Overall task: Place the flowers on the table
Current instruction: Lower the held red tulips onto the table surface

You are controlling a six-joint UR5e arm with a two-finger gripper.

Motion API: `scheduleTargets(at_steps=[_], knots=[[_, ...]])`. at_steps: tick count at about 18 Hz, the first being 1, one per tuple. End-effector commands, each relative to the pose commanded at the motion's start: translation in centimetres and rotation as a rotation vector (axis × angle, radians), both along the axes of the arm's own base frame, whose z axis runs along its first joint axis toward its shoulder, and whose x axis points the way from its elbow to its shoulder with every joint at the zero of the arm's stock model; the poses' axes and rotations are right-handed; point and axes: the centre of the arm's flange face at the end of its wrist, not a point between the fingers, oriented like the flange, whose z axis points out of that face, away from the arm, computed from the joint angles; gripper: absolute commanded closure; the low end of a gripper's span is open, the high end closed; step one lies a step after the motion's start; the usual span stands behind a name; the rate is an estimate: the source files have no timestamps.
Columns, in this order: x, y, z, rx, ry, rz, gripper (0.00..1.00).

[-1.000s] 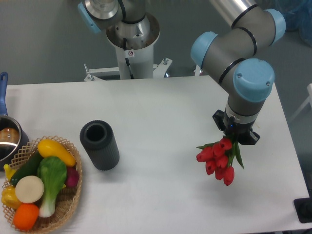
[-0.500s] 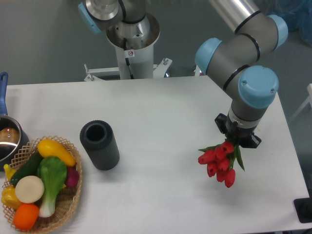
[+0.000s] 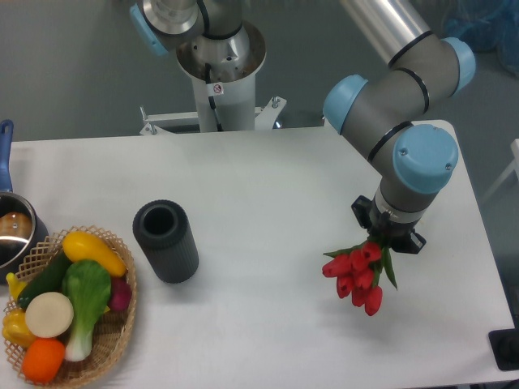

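Note:
The flowers (image 3: 357, 274), a small bunch of red tulips with green leaves, hang blossoms-down over the right part of the white table (image 3: 268, 194). My gripper (image 3: 384, 240) points downward and is shut on the stems, which are mostly hidden under its black body. The blossoms sit low near the tabletop; whether they touch it is unclear.
A dark grey ribbed cylinder (image 3: 166, 241) stands left of centre. A wicker basket (image 3: 101, 347) of toy vegetables sits at the front left, with a metal pot (image 3: 15, 235) behind it. The robot base (image 3: 219, 65) rises beyond the far edge.
The gripper with the flowers has shifted slightly left and toward the front edge, and the bunch hangs a little lower than a second ago.

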Motion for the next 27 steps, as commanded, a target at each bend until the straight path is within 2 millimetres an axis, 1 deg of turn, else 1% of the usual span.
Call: scheduleTargets(at_steps=[3, 4, 6, 7, 10, 13, 15, 16, 17, 18, 19, 20, 21, 22, 23, 24, 27], knots=[[0.6, 0.2, -1.2, 0.03, -0.035, 0.019, 1.0], [0.8, 0.2, -2.0, 0.038, -0.044, 0.049, 1.0], [1.6, 1.2, -3.6, 0.053, -0.036, 0.123, 0.99], [1.9, 1.5, -4.4, 0.056, -0.029, 0.144, 0.97], [2.1, 1.7, -5.1, 0.059, -0.028, 0.148, 0.95], [2.3, 1.5, -6.3, 0.038, -0.043, 0.145, 0.94], [2.5, 1.4, -6.6, 0.029, -0.048, 0.142, 0.92], [2.5, 1.4, -6.9, 0.025, -0.054, 0.142, 0.84], [2.5, 1.4, -6.9, 0.025, -0.054, 0.141, 0.81], [2.5, 1.4, -6.9, 0.026, -0.055, 0.141, 0.75], [2.5, 1.4, -7.0, 0.028, -0.056, 0.141, 0.65], [2.5, 1.4, -7.0, 0.028, -0.056, 0.141, 0.58], [2.5, 1.4, -7.0, 0.027, -0.056, 0.142, 0.44], [2.5, 1.4, -7.0, 0.03, -0.056, 0.142, 0.33], [2.5, 1.4, -7.1, 0.028, -0.055, 0.144, 0.02], [2.6, 1.5, -7.0, 0.029, -0.051, 0.145, 0.0], [2.7, 1.7, -6.6, 0.032, -0.043, 0.142, 0.0]])
